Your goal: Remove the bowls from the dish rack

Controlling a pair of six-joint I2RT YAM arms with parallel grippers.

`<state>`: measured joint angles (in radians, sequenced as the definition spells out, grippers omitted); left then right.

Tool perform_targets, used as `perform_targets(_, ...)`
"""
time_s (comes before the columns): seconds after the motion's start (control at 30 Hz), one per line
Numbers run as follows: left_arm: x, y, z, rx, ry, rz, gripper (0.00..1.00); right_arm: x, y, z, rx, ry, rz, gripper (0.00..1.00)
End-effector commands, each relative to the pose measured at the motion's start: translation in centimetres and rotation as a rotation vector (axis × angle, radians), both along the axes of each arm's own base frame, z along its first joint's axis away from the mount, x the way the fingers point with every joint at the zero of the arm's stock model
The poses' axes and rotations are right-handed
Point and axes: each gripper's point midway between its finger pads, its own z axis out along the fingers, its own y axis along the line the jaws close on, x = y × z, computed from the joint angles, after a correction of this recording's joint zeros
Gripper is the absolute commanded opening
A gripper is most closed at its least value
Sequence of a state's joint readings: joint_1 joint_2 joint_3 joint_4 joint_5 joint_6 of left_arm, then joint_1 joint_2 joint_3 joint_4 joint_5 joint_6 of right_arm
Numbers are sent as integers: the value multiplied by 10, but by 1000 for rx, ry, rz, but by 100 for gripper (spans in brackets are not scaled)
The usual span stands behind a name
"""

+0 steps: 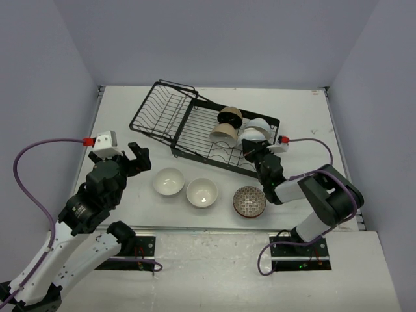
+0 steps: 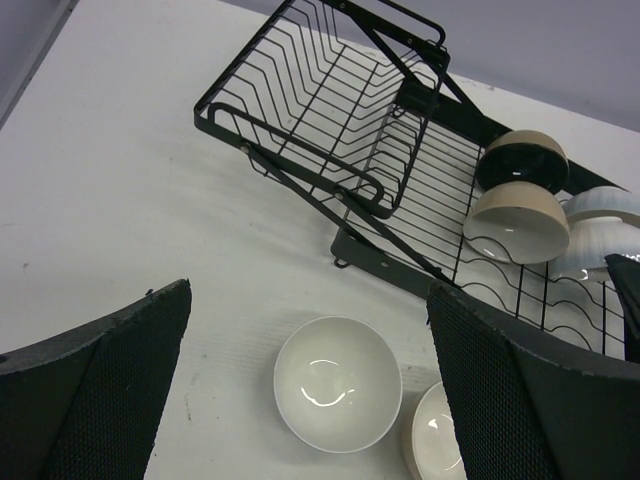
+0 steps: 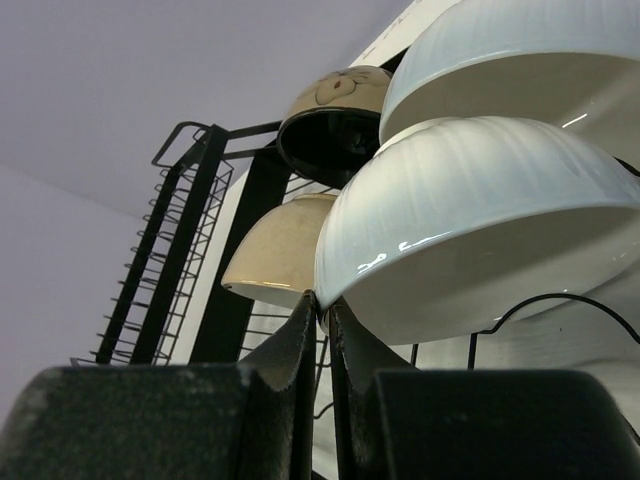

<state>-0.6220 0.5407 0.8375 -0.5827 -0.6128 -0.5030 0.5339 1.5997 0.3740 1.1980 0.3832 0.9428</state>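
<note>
White bowl [image 3: 470, 220] rim pinched between right fingers [image 3: 295, 352], seen only from wrist

The dish rack [image 1: 195, 127] lies slantwise on the bench [image 1: 123, 110], with four bowls on edge at its right end. The right gripper [image 1: 250, 148] meets the nearest white bowl [image 1: 255, 134]. In front sit two white bowls [image 1: 168, 181] and a brown-patterned bowl [image 1: 249, 201]. The left gripper [image 1: 136, 156] hovers nearby, its fingers apart.
</note>
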Motion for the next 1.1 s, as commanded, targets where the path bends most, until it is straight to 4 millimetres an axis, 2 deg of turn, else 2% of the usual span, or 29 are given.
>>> perform_targets(0.0,3,0,9,4,-35,-5,100,-4,-7,95,103,-340,3,0)
perform_targets(0.43,2,0,11,-3,-47,-8,100,-15,3,128,86,-475,100,0)
perform_targets(1.07,2,-1,10,2,-43,-15,100,-19,0,153,43,-566,144,0)
